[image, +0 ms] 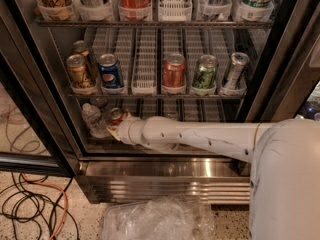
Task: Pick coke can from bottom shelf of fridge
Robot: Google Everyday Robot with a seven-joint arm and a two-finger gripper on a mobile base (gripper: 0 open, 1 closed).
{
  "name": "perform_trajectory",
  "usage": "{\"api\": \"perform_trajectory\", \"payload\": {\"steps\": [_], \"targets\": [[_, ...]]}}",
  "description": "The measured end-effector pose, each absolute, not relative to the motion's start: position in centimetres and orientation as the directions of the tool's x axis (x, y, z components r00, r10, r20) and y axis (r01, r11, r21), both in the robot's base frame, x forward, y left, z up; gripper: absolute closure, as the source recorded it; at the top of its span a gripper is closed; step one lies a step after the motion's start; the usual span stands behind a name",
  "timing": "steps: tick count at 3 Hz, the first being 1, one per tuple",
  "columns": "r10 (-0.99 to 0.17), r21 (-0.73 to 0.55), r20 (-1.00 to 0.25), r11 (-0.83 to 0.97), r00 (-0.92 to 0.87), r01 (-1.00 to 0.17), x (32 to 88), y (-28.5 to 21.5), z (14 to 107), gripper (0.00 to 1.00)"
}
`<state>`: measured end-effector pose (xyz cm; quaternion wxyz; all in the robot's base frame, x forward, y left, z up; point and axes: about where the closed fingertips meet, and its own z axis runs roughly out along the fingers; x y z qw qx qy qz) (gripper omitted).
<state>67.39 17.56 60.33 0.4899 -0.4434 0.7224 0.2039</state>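
The fridge [280, 59] stands open in the camera view. On its bottom shelf [200, 115], at the left, a short red coke can [116, 115] with a silver top stands upright. My white arm reaches in from the right along this shelf. My gripper [115, 130] is at the arm's far end, right at the can's lower front; it touches or nearly touches the can. The arm's wrist hides most of the gripper.
A clear water bottle [92, 120] stands just left of the coke can. The rack above holds a gold can [80, 73], a blue Pepsi can [110, 72], a red can [174, 72], a green can [205, 73] and a silver can [235, 70]. Cables [30, 204] and a plastic bag [155, 219] lie on the floor.
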Motion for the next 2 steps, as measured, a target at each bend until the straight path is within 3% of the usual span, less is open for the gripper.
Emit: {"api": "perform_trajectory", "payload": {"steps": [1, 2], "targets": [[-0.441, -0.140, -0.889, 0.524, -0.127, -0.840, 67.39, 17.56, 60.33, 0.88], [-0.441, -0.140, -0.889, 0.524, -0.127, -0.840, 67.39, 17.56, 60.34, 1.00]]}}
